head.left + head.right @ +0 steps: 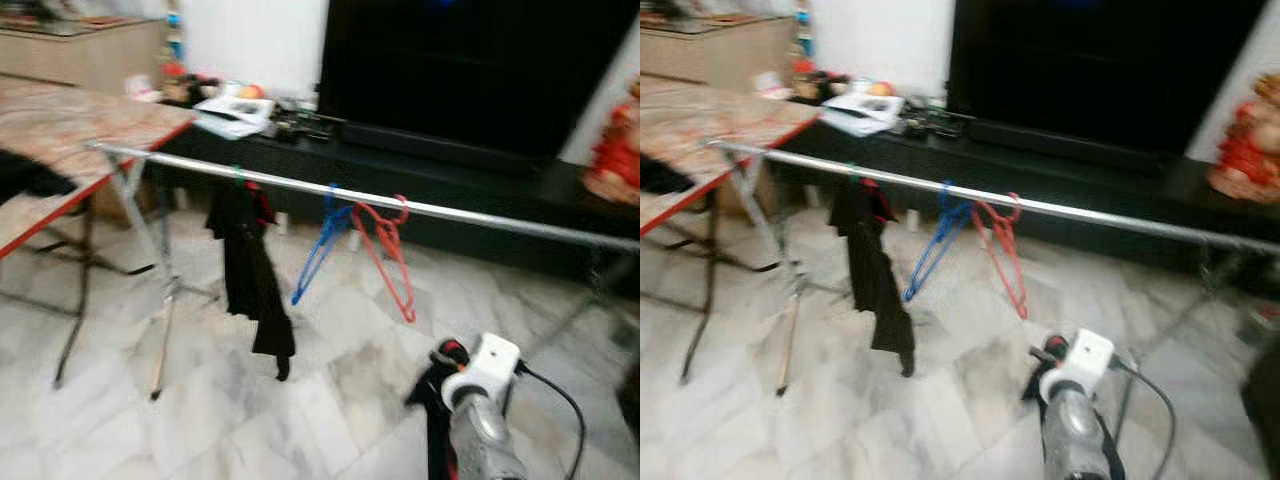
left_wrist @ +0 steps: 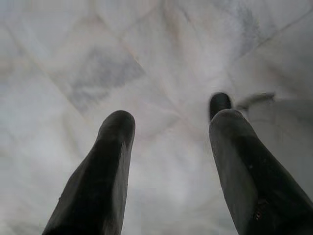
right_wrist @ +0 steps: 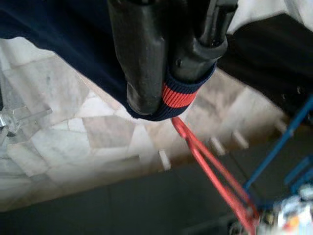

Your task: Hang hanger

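You've got one metal rail (image 1: 430,208) with two empty hangers on it, one blue hanger (image 1: 322,243) and one red hanger (image 1: 390,252), plus one black garment (image 1: 250,275) hanging. One ironing board (image 1: 60,130), one TV (image 1: 470,70), one red figurine (image 1: 615,150). Two grippers: left gripper (image 2: 168,127), right gripper (image 3: 168,73).

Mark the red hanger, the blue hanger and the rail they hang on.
red hanger (image 1: 392,262): left eye view, on its sloping side below the hook.
blue hanger (image 1: 318,252): left eye view, on its upper arm.
rail (image 1: 480,214): left eye view, on the bare bar right of the hangers.
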Controlling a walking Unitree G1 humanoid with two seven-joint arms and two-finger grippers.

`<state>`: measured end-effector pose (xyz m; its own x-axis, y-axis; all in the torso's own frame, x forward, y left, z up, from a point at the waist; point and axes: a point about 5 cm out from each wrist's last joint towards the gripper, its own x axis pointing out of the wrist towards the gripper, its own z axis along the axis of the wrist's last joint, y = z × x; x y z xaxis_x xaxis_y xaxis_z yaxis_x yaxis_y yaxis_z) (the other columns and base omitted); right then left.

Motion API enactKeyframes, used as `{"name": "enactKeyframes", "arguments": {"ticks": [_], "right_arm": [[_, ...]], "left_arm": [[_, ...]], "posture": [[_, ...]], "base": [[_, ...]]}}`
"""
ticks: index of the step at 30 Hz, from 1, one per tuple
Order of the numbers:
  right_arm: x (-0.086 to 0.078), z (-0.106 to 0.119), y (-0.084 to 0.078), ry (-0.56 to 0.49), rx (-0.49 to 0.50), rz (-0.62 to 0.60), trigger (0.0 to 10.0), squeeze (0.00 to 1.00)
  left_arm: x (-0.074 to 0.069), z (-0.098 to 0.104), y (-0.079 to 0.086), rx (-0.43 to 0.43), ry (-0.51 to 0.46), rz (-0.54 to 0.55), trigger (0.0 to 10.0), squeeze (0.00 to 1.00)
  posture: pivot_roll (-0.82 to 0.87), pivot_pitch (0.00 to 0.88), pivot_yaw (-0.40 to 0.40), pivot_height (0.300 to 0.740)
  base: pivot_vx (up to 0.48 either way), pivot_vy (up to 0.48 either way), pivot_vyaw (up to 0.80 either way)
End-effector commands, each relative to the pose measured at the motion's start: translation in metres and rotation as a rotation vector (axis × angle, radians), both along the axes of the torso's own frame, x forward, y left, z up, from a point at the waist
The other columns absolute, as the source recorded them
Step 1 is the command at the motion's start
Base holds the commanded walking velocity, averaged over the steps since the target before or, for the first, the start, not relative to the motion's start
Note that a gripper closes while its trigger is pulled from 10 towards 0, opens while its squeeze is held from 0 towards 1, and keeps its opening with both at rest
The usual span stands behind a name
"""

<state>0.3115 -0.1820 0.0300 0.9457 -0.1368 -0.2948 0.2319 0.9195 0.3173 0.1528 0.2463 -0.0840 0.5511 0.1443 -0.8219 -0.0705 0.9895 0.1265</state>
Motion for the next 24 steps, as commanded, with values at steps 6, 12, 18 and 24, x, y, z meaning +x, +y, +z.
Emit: {"name": "enactKeyframes", "arguments": {"ticks": [6, 12, 18, 24], "right_arm": [[0.0012, 0.0038, -0.0077, -0.026, -0.038, -0.019, 10.0, 0.0], [0.0005, 0.0026, -0.0063, -0.024, -0.053, -0.009, 10.0, 0.0], [-0.0015, -0.0002, -0.0058, -0.017, -0.055, -0.006, 10.0, 0.0], [-0.003, -0.0029, -0.0042, -0.01, -0.047, -0.001, 10.0, 0.0]], "left_arm": [[0.0018, -0.0003, -0.0032, -0.003, 0.002, -0.009, 10.0, 0.0], [0.0036, 0.0009, -0.002, 0.01, -0.009, -0.003, 10.0, 0.0], [0.0044, 0.0014, -0.0017, 0.007, -0.026, 0.022, 10.0, 0.0], [0.0059, 0.0029, -0.0016, 0.006, -0.062, 0.048, 10.0, 0.0]], "posture": [[0.1, 0.0, -0.049, 0.74], [0.1, 0.0, -0.046, 0.74], [0.1, 0.0, -0.046, 0.74], [0.1, 0.0, -0.046, 0.74]], "base": [[0.0, 0.466, 0.0], [0.0, 0.0, 0.0], [0.0, 0.0, 0.0], [0.0, 0.0, 0.0]]}}
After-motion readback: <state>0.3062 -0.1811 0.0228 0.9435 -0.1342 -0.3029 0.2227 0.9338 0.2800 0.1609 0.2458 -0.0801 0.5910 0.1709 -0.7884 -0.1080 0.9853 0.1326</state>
